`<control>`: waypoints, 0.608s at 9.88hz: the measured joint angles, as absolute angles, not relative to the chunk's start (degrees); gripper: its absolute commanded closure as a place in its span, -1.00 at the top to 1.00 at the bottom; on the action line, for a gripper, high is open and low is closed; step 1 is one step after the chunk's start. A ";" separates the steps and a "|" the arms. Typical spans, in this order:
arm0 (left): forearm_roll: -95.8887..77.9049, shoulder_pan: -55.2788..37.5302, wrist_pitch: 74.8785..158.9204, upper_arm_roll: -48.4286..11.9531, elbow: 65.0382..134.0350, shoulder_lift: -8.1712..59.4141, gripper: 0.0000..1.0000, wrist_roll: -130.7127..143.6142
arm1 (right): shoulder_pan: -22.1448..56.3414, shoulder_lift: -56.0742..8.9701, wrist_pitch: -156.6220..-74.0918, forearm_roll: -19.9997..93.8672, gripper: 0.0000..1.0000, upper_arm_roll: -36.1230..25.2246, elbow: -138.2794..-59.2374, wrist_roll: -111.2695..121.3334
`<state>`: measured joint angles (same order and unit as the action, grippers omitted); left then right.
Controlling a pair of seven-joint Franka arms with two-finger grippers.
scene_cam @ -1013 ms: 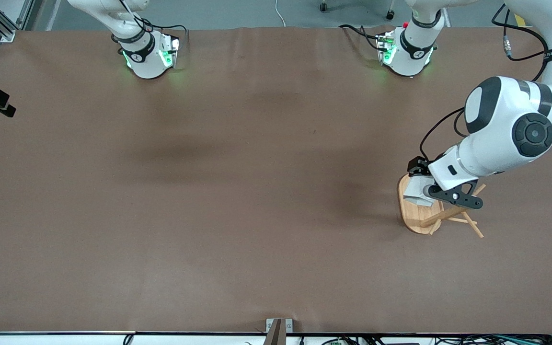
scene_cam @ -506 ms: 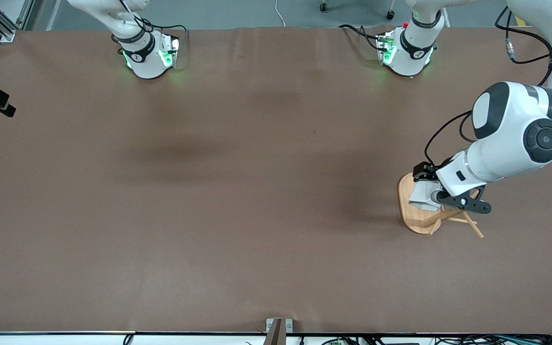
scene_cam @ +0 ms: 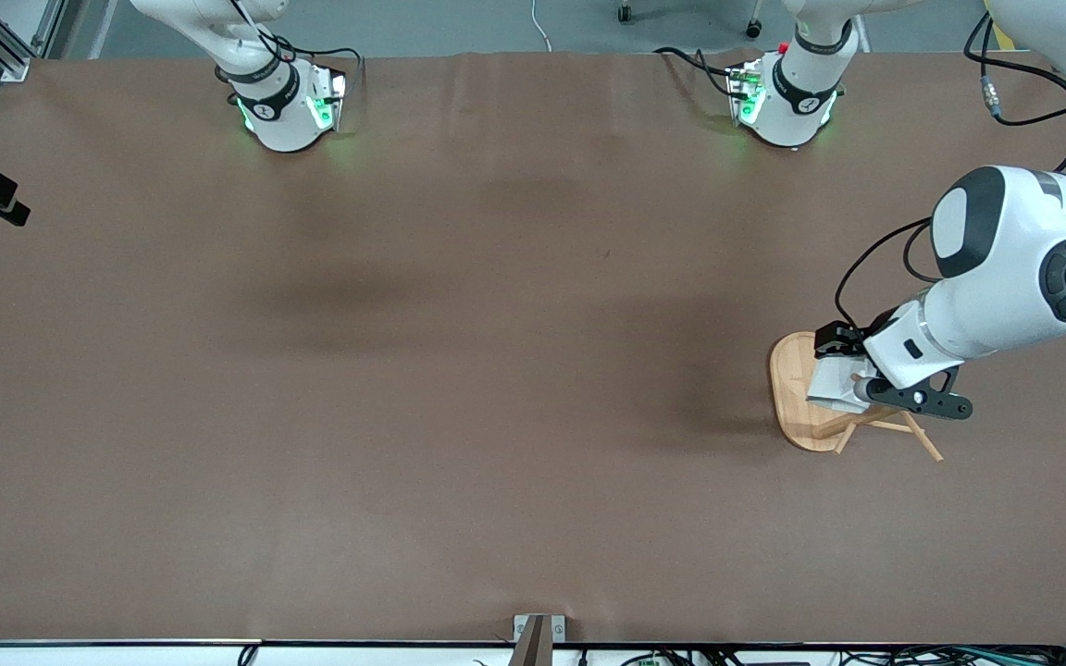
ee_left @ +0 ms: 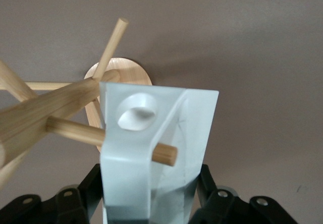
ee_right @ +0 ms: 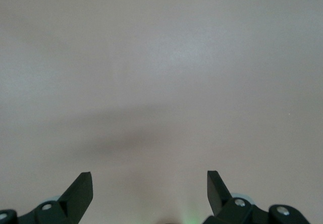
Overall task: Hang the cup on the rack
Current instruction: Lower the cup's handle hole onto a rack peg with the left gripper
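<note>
Front view: the left gripper [scene_cam: 852, 388] holds the cup [scene_cam: 831, 387] over the rack [scene_cam: 797, 393], which stands toward the left arm's end of the table [scene_cam: 459, 370]. Right arm just waits up top.

Left wrist view: cup [ee_left: 151, 153] is pinched in the fingers, a peg [ee_left: 162, 154] poking past the handle tab, apparently missing the hole [ee_left: 135, 117]. Letting go now could drop it. White faceted plastic-looking cup, smooth pale wood dowels, oval base.

Right wrist view: right gripper [ee_right: 150, 186] spread wide over bare table.
</note>
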<state>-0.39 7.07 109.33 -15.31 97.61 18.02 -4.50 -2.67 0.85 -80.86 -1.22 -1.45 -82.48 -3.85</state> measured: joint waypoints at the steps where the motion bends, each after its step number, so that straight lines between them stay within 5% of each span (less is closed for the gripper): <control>1: -0.39 7.08 109.33 -15.07 97.60 18.21 -0.72 -4.50 | -2.67 0.85 -80.85 -1.22 1.00 -1.45 -82.48 -3.86; 3: -0.40 7.08 110.30 -15.02 97.60 18.37 0.99 -4.50 | -2.67 0.84 -80.82 -1.22 1.00 -1.45 -82.48 -3.85; 6: -0.42 6.79 110.86 -15.05 97.41 18.41 1.00 -4.54 | -2.67 0.83 -80.66 -1.22 1.00 -1.45 -82.48 -3.85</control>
<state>-0.42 6.79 110.86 -15.05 97.41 18.41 -4.54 -2.67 0.83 -80.66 -1.22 -1.45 -82.48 -3.85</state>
